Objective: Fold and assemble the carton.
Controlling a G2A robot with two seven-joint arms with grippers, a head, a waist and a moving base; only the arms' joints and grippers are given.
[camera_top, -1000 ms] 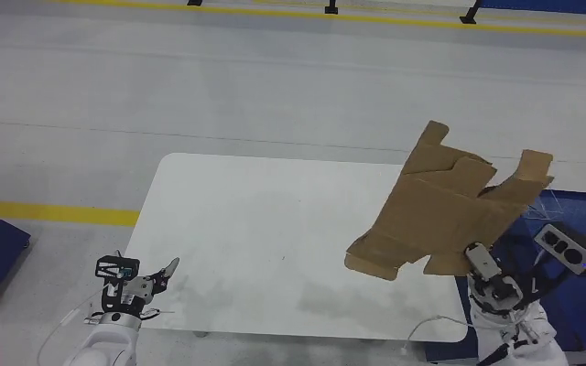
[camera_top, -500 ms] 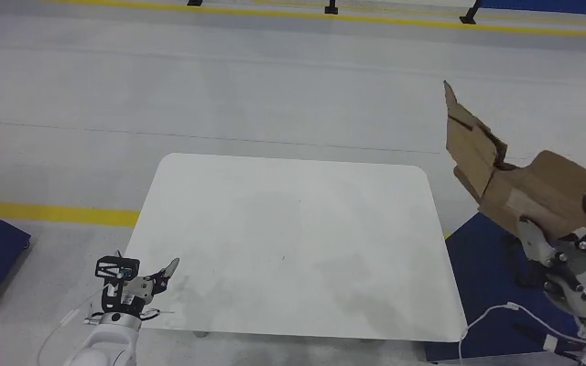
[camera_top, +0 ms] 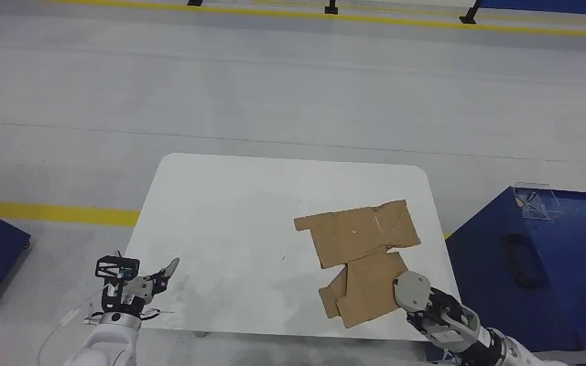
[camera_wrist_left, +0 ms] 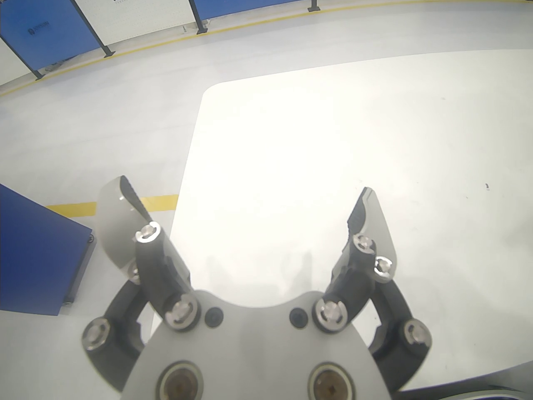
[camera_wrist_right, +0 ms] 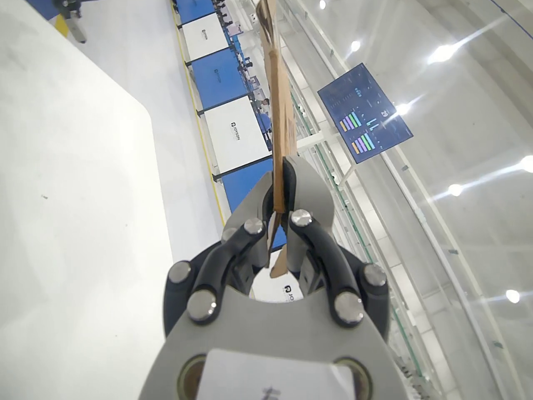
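Flat brown cardboard carton [camera_top: 357, 233], not yet folded, is held over the right side of the white rounded tabletop [camera_top: 229, 238], its notched flaps spread out and one lobe reaching toward the near edge. The robot's right hand [camera_top: 409, 288] is clamped shut on the sheet's near right corner. Its own wrist camera sees the carton [camera_wrist_right: 277, 97] edge-on, pinched thin between the two grey fingers of that hand [camera_wrist_right: 281, 164]. The sheet does not lie on the surface but is carried well above it.

A grip at the corner looks chosen to leave the panels and creases free for working. The left hand [camera_top: 156, 279] hangs at the opposite near corner, well apart from the carton, its fingers spread wide around nothing [camera_wrist_left: 245, 193]; it appears to be waiting to help with the first fold.

Between the two hands lies a broad bare stretch of tabletop [camera_wrist_left: 333, 126], ample room to bring the sheet inward. The carton is held in the air near the right rim and the rounded front corner, well above the tabletop. A dark blue cabinet [camera_top: 522, 274] just beyond that rim crowds the right arm's swing.
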